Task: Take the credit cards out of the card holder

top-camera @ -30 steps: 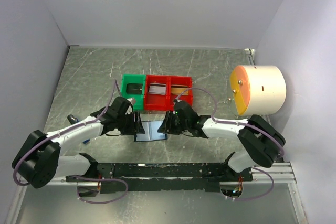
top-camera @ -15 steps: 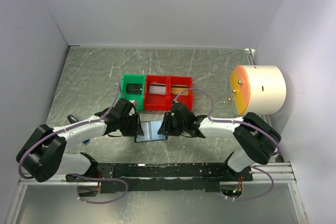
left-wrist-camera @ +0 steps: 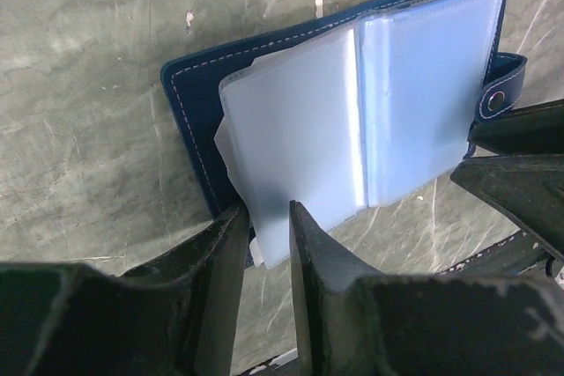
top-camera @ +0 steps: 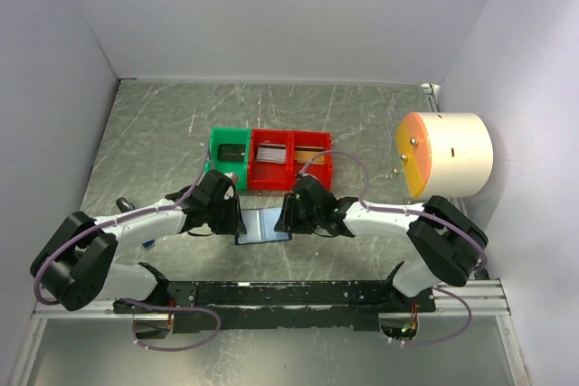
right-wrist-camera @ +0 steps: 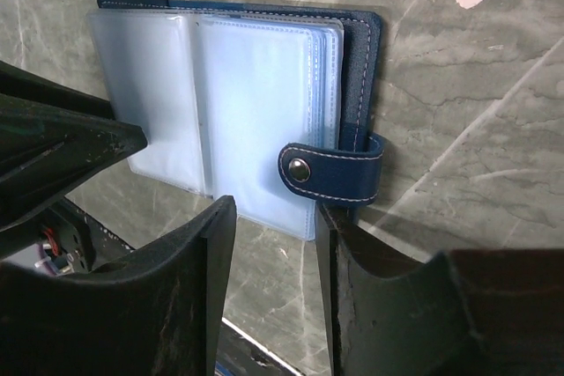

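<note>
**Item: the card holder** [top-camera: 263, 226]. Dark navy folding wallet with pale stitching. It lies opened flat on the bench [top-camera: 163, 124], near the middle of the near edge and between the two arms.
- Contents: frosted plastic sleeves [left-wrist-camera: 300, 129], stacked like pages. No card shows through them in either wrist view.
- Fitting: snap tab [right-wrist-camera: 330, 171] at the holder's 3 o'clock edge in the right wrist view, unfastened and lying loose.
- Handling (judged): light, limp at the spine and apt to slide on the smooth bench. The sleeves are thin, slick and easily creased. Best pinned by the stitched cover edge on one side while the sleeve mouths are worked from the other.

**Left tool** [left-wrist-camera: 266, 213]. At the holder's 9 o'clock in the top view. Jaws narrow, straddling the near corner of the sleeve stack. Whether they pinch it or only bracket it cannot be told.

**Right tool** [right-wrist-camera: 275, 209]. At the holder's 3 o'clock in the top view. Jaws apart, with bare bench showing between them. The sleeve edge and tab lie just ahead, and nothing is clamped.

**The credit cards** [top-camera: 270, 156]. Three flat pieces at the holder's 12 o'clock: a dark one in the green bin [top-camera: 213, 146], and a silvery one and a tan one in the two compartments of the red bin [top-camera: 267, 180]. Stiff, thin and hard to lift off a flat surface, by judgement.

**Also present:** white drum [top-camera: 452, 155] with an orange face, at 3 o'clock and well apart.
</note>
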